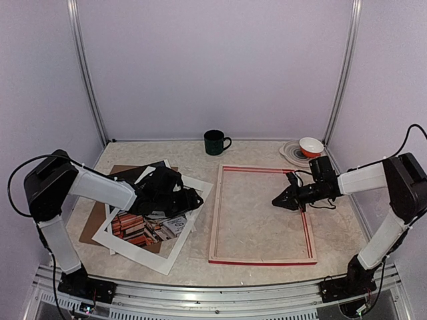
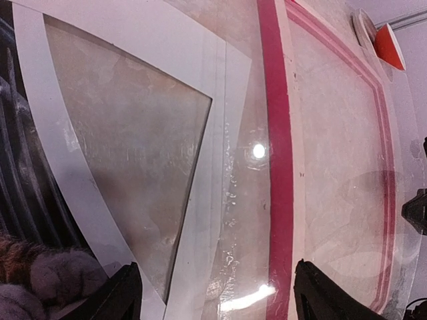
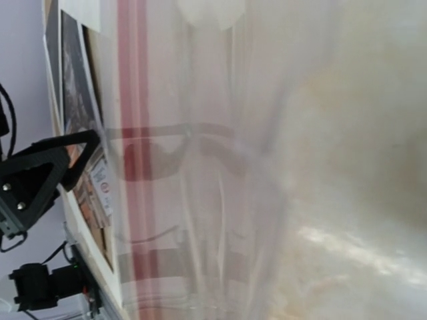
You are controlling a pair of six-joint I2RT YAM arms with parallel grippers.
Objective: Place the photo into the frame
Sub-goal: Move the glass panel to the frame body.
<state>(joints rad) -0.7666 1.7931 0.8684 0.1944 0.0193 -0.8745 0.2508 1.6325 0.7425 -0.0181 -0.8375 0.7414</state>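
Left gripper (image 2: 213,297) hovers with fingers spread above the white mat (image 1: 179,245), right gripper (image 1: 276,200) is pinched shut over the frame (image 1: 261,262), and the photo (image 1: 143,230), at the frame's nine o'clock under that mat, looks light, floppy and crease-prone, so a freed corner seems the best place to pinch it.

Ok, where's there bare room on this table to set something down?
Bare: the far strip between the mug and the plate, and the far-left corner behind the brown backing board. Crowded: the left, with white mat, photo and left gripper; the right gripper hangs over the frame.
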